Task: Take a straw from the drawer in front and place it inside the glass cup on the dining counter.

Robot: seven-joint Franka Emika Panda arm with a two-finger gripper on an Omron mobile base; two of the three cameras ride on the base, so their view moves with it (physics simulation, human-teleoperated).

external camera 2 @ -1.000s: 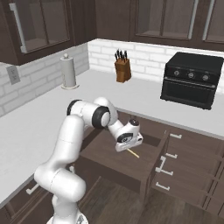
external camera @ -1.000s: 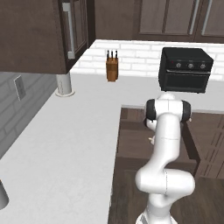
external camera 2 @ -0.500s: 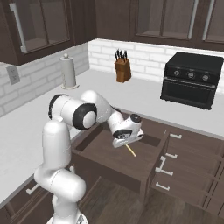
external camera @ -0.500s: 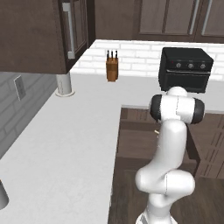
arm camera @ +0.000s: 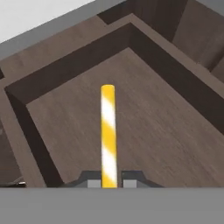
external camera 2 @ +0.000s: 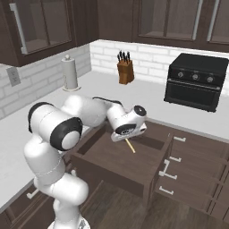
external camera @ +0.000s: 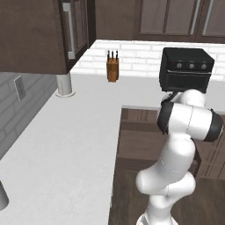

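Hand view: gripper (arm camera: 109, 183) clenched on the straw (arm camera: 108, 135), which runs straight out from the jaws, long axis in line with the hand. Right base view: it hangs above the open drawer (external camera 2: 117, 159), tip slanting down toward the near right.

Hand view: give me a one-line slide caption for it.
Gripper shut on the yellow-and-white striped straw, held above the floor of the open dark wooden drawer.
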